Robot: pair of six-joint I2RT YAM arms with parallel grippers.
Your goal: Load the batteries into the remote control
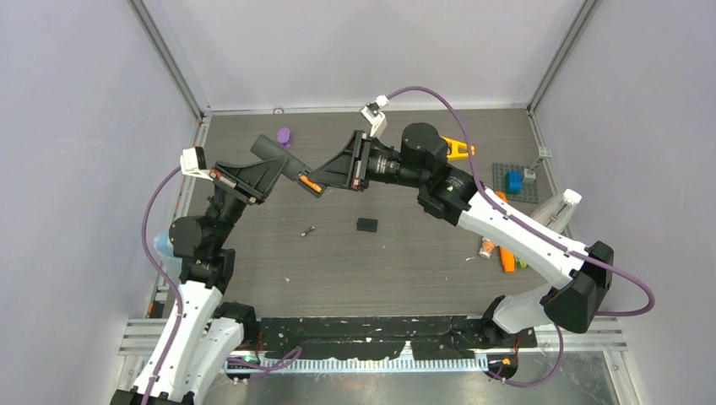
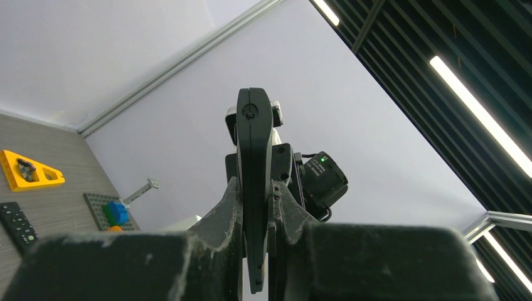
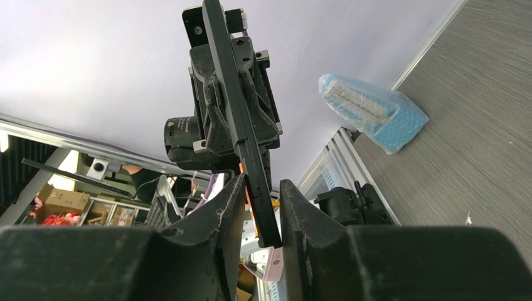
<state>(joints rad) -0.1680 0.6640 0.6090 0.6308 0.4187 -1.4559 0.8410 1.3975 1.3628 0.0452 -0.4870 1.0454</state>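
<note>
The black remote control (image 1: pixel 283 154) hangs above the table's back left, held between both arms. My left gripper (image 1: pixel 280 167) is shut on it; in the left wrist view the remote (image 2: pixel 253 144) stands edge-on between the fingers of that gripper (image 2: pixel 257 188). My right gripper (image 1: pixel 326 180) pinches the remote's other end (image 3: pixel 229 94), its gripper (image 3: pixel 260 185) closing around it. An orange battery (image 1: pixel 311 184) lies against the remote there, showing as an orange strip (image 3: pixel 246 191) by the left finger. One small dark battery (image 1: pixel 309 229) lies loose on the table.
A small black cover (image 1: pixel 366 224) lies mid-table. A purple piece (image 1: pixel 284 135) sits at the back, a yellow triangle (image 1: pixel 457 149) and a grey baseplate (image 1: pixel 525 187) at the back right, an orange stick (image 1: pixel 507 258) on the right. A second remote (image 2: pixel 17 224) lies there too.
</note>
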